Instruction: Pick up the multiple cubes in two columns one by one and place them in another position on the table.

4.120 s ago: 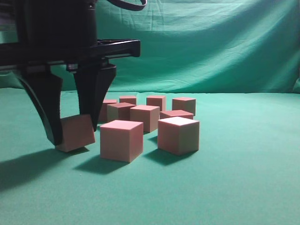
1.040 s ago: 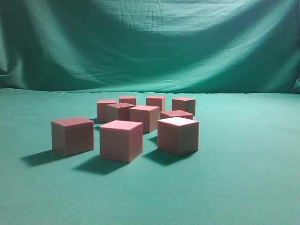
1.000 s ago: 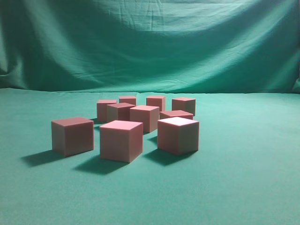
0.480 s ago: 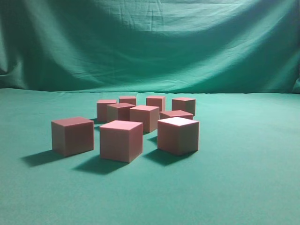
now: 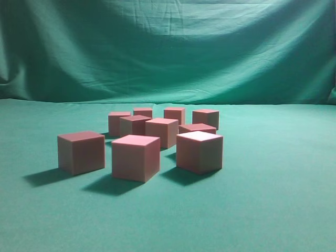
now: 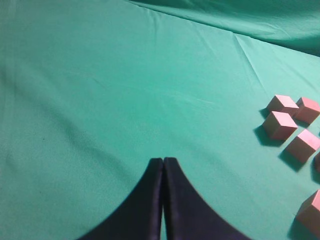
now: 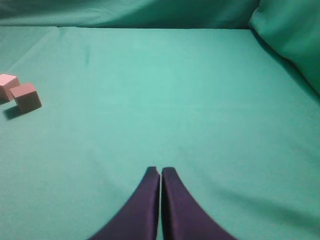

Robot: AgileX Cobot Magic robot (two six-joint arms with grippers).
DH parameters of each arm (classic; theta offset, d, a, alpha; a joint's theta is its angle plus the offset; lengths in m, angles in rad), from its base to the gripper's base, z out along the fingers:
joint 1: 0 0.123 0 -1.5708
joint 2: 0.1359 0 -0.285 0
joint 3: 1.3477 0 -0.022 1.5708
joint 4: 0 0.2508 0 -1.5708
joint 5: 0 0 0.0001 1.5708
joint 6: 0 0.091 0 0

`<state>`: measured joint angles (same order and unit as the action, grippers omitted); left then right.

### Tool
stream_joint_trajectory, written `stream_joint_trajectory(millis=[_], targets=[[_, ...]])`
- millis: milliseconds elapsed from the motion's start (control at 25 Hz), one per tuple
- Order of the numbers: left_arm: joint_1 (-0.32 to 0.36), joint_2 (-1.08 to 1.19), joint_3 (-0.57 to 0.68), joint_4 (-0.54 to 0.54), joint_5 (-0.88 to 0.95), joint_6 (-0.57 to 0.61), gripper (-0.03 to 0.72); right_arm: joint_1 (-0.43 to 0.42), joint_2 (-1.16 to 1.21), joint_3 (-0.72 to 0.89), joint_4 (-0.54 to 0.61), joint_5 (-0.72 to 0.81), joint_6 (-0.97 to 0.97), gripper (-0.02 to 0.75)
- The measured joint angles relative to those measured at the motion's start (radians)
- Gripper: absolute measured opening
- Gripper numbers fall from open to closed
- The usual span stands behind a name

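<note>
Several pinkish-red cubes sit on the green table (image 5: 273,199) in the exterior view. One cube (image 5: 81,151) stands apart at the front left, next to a front cube (image 5: 136,157) and a pale-topped cube (image 5: 199,151); the others cluster behind (image 5: 161,131). No gripper shows in the exterior view. My left gripper (image 6: 163,161) is shut and empty above bare cloth, with several cubes (image 6: 280,124) far to its right. My right gripper (image 7: 160,171) is shut and empty, with two cubes (image 7: 26,97) far to its left.
A draped, wrinkled green backdrop (image 5: 210,47) rises behind the table. Bare green cloth stretches around the cubes on all sides. A fold of green cloth (image 7: 290,35) rises at the right of the right wrist view.
About four seconds ago the left gripper stood around the front-left cube; it has let go and left the exterior view. The cube now sits flat. Nothing changed in the last second.
</note>
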<state>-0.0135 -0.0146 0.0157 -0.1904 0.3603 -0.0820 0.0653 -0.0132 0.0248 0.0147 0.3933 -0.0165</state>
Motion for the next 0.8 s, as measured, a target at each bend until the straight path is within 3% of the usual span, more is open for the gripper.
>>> stream_joint_trajectory(millis=[800], targets=[[0.000,0.000,0.000,0.000,0.000,0.000,0.000,0.000,0.000,0.000,0.004,0.008,0.000,0.000]])
